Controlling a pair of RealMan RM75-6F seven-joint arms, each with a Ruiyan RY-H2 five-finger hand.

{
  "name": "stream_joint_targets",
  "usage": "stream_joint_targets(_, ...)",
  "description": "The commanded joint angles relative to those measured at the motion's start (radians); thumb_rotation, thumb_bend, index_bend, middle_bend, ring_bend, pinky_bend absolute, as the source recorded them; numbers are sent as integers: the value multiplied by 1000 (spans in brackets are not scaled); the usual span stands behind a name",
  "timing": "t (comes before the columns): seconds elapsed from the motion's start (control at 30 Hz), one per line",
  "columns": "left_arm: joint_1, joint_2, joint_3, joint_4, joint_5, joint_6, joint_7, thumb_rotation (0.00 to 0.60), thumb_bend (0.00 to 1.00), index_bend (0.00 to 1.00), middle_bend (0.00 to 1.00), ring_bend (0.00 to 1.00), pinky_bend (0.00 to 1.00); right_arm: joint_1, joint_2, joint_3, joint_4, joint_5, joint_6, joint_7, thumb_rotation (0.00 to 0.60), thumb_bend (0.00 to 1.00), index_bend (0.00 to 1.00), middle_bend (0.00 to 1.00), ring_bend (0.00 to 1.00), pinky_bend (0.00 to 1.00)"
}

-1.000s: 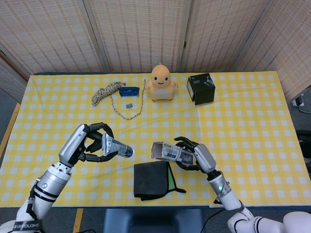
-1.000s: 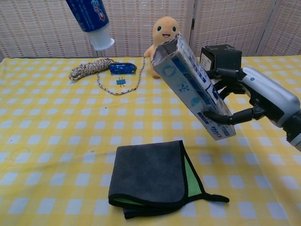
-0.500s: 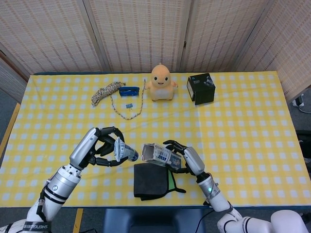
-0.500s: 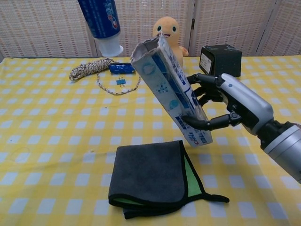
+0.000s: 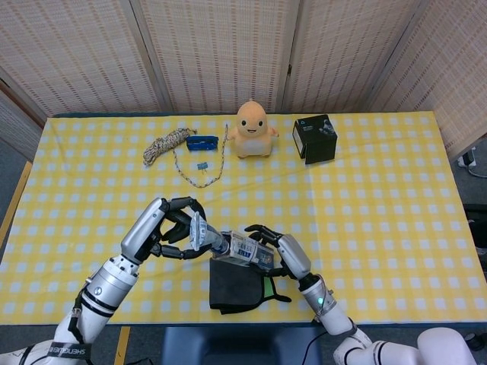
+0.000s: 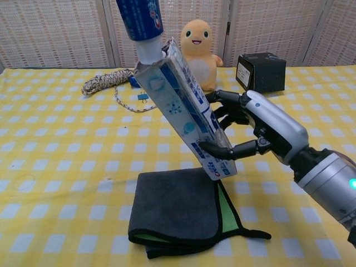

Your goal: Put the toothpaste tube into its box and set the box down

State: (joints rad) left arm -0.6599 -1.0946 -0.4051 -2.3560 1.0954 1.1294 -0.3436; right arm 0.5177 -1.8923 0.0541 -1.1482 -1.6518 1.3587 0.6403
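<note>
My left hand [image 5: 166, 230] grips a blue and white toothpaste tube [image 5: 205, 237], cap end pointing right. In the chest view the tube [image 6: 141, 22] comes down from the top edge and its white cap sits in the open mouth of the box. My right hand [image 5: 283, 255] holds the long blue and white toothpaste box [image 5: 251, 252] tilted, open end toward the tube. The chest view shows the box [image 6: 186, 113] slanting from upper left to lower right, pinched by my right hand [image 6: 261, 130] above the dark cloth. The left hand itself is out of the chest view.
A folded dark grey cloth [image 5: 237, 283] with a green edge lies under the hands near the front edge. At the back are a coiled rope [image 5: 166, 144], a blue object [image 5: 202, 141], an orange plush toy [image 5: 252, 130] and a black box [image 5: 315, 138].
Both hands have come together over the cloth. The tube moved right and the box moved left, so the cap now meets the box's open mouth.
</note>
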Motion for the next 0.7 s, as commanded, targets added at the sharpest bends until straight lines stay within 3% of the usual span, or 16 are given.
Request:
stream_joint_targets(0.03,-6,-15,0,0,-4,14,24,600,462,849,1000,1000,1000,3,-7,0,2,6,-8,12,600,326,380,269,387,480)
stream_joint_targets(0.7,-14,-86,1,0,-35,68,88,600,461,848,1000,1000,1000,9,-5,1,-58,-13,33,106,600,326,380,269,388,480)
